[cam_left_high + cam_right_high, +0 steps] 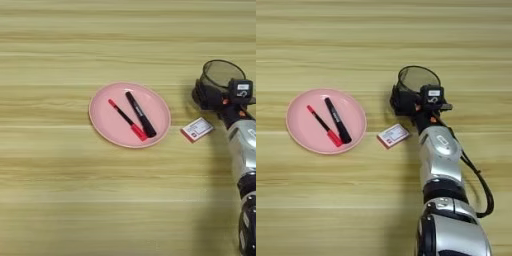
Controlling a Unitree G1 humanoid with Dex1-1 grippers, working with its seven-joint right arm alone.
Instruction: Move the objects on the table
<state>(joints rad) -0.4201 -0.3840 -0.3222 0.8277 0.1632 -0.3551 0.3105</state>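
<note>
A round pink plate (107,120) lies at mid-table with a thin red pen (126,119) and a black marker (140,114) side by side on it, both slanting down to the right. To the plate's right, a small flat white-and-red box (197,129) rests on the wood. Just beyond the box stands a black wire-mesh cup (418,78), its round rim showing. My right gripper (402,103) is pressed against the cup's lower left side, black merging with black mesh. The black gripper hides the cup's near side.
The table (60,200) is broad light wood with horizontal streaks. My arm comes up from the bottom right, with a black cable (482,187) looping along its right side. The box lies just left of the wrist.
</note>
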